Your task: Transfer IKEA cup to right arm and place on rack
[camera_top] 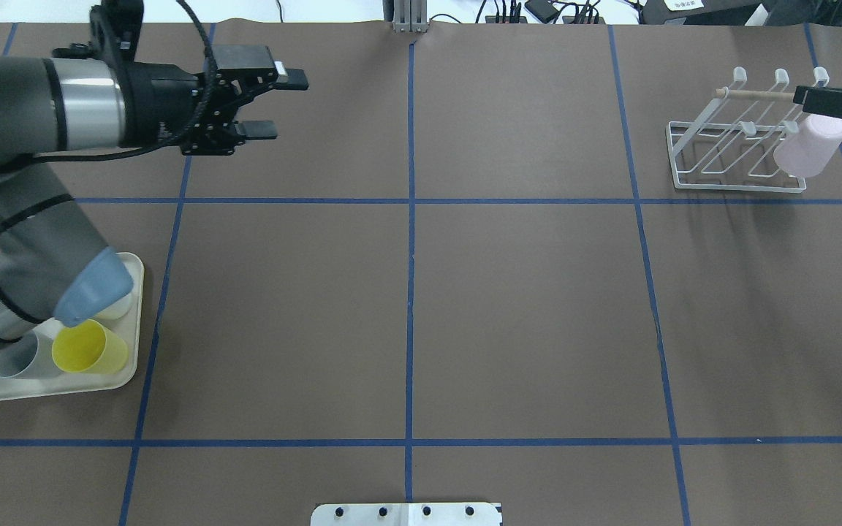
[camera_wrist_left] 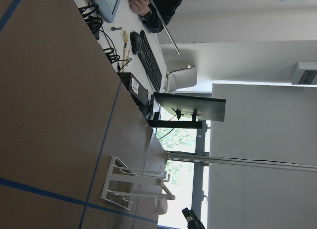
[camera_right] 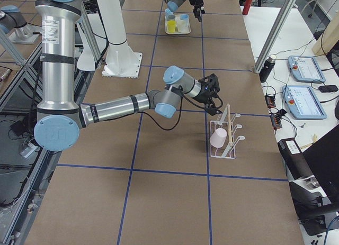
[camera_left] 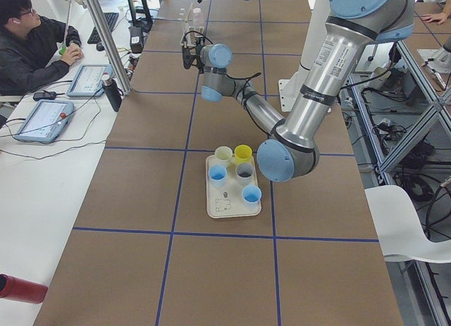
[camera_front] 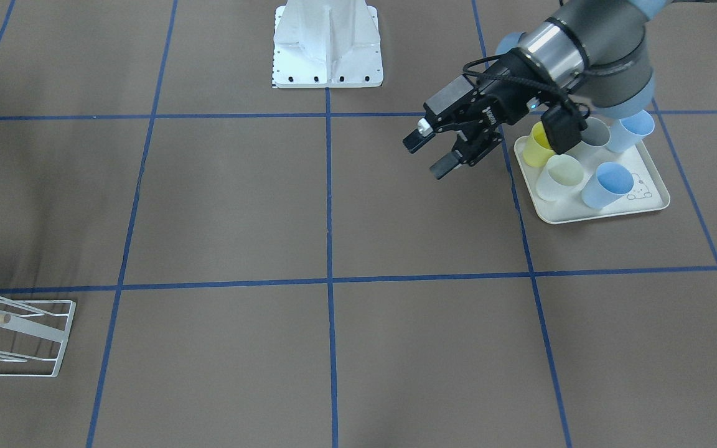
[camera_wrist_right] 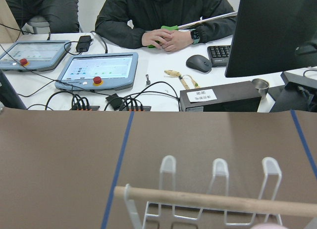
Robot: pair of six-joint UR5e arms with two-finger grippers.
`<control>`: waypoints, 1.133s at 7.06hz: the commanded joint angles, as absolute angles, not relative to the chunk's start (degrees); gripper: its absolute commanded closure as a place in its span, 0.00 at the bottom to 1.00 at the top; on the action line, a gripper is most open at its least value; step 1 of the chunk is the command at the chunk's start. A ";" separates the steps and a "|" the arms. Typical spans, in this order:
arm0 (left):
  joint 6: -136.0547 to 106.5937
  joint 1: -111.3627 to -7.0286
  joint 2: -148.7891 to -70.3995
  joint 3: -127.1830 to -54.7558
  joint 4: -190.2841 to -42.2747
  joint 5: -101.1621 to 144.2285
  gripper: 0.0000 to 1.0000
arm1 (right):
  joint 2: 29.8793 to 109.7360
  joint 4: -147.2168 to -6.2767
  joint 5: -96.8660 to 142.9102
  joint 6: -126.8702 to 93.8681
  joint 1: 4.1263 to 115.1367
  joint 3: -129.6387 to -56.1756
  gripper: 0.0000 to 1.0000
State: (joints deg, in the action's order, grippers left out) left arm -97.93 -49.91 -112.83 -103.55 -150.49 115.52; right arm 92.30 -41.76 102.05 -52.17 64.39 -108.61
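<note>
We are looking across a flat, matte brown table point(camera_top: 523, 314) that blue tape lines are dividing into large squares. Beyond its far edge a white desk point(camera_wrist_right: 153, 61) is carrying touch panels point(camera_wrist_right: 96, 70), a keyboard point(camera_wrist_right: 220, 52) and a dark monitor point(camera_wrist_right: 277, 31), and a person in a dark jacket point(camera_wrist_right: 163, 11) is sitting there with hands folded. We are finding the pale pink, smooth cup point(camera_top: 810, 146) hanging tilted, base uppermost, on an end prong of the white wire rack point(camera_top: 672, 157), below the end of its thin wooden dowel point(camera_top: 757, 94). The right gripper point(camera_top: 830, 102) is hovering just above the cup, beside the dowel's end, and we are unable to tell how far its jaws are parted. The left gripper point(camera_front: 427, 155) is hanging empty with its jaws spread wide, near a cream rounded-square tray point(camera_front: 589, 218) that is holding five pastel tapered tumblers point(camera_front: 607, 185).
</note>
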 commanded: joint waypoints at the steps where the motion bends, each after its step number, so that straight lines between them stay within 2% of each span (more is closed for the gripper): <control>1: -80.42 -57.02 -102.97 -111.07 -137.52 124.34 0.00 | 86.18 -47.45 110.34 -64.78 64.42 -111.63 0.00; 2: -70.76 -58.17 -97.96 -113.79 -131.98 124.36 0.00 | 83.52 -47.55 113.26 -70.69 63.64 -111.53 0.00; 5: -46.56 -60.38 -90.29 -117.50 -114.74 124.37 0.00 | 75.53 -47.37 113.12 -83.64 56.54 -109.79 0.00; 7: -33.99 -60.29 -83.88 -114.37 -114.95 124.54 0.00 | 71.30 -46.67 112.42 -87.53 53.72 -106.45 0.00; 8: -31.66 -60.29 -83.59 -111.56 -115.13 124.45 0.00 | 70.84 -46.58 110.67 -87.97 52.14 -106.35 0.00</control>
State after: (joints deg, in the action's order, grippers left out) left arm -36.31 -60.27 -85.15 -114.44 -115.07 124.48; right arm 72.09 -46.78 112.19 -86.84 54.02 -107.14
